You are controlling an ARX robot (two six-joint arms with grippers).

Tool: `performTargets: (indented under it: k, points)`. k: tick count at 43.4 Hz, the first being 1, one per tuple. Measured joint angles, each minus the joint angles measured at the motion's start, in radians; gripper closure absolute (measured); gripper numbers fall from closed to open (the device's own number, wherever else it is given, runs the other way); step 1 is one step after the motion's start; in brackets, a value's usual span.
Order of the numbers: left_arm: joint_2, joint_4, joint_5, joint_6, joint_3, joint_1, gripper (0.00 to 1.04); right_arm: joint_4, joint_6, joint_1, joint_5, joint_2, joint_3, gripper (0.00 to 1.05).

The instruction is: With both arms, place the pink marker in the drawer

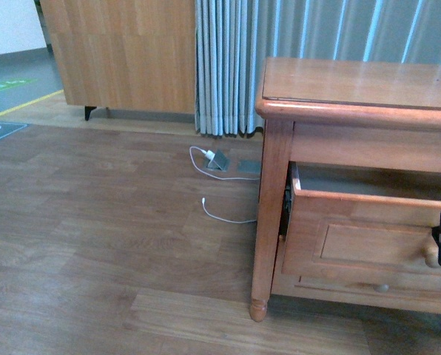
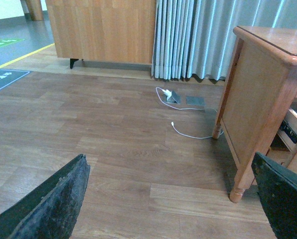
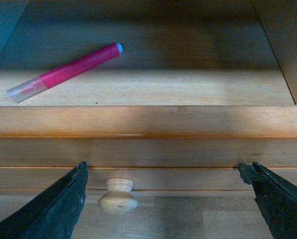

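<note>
Now, operator, your scene reads:
Marker: short bright pink marker (image 3: 66,72), pale translucent cap, lies flat inside the pulled-out honey-wood top drawer (image 3: 148,122).
Knob: round, pale (image 3: 118,195).
Right gripper (image 3: 168,199): spread wide, empty, above the knob.
Left gripper (image 2: 173,199): spread, empty.
Floor: brown wood-look planks (image 1: 95,244).

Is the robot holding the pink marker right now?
No. The pink marker lies loose inside the open drawer. The right gripper and left gripper are both open, holding nothing.

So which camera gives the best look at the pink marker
The right wrist view: the pink marker lies whole on the open drawer's floor. The front and left wrist views show none of it.
</note>
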Motion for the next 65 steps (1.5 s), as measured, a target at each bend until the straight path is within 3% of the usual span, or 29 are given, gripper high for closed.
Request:
performTargets:
  k: [24, 43, 53, 65]
  points:
    - [0.000, 0.000, 0.000, 0.000, 0.000, 0.000, 0.06, 0.060, 0.031, 0.014, 0.069, 0.220, 0.252, 0.08]
    - [0.000, 0.000, 0.000, 0.000, 0.000, 0.000, 0.06, 0.045, -0.014, -0.001, 0.043, 0.266, 0.331, 0.08]
    - [0.000, 0.000, 0.000, 0.000, 0.000, 0.000, 0.06, 0.054, 0.019, -0.026, 0.027, 0.151, 0.215, 0.08]
    - [0.000, 0.000, 0.000, 0.000, 0.000, 0.000, 0.06, -0.047, 0.067, -0.066, -0.130, -0.256, -0.122, 0.08]
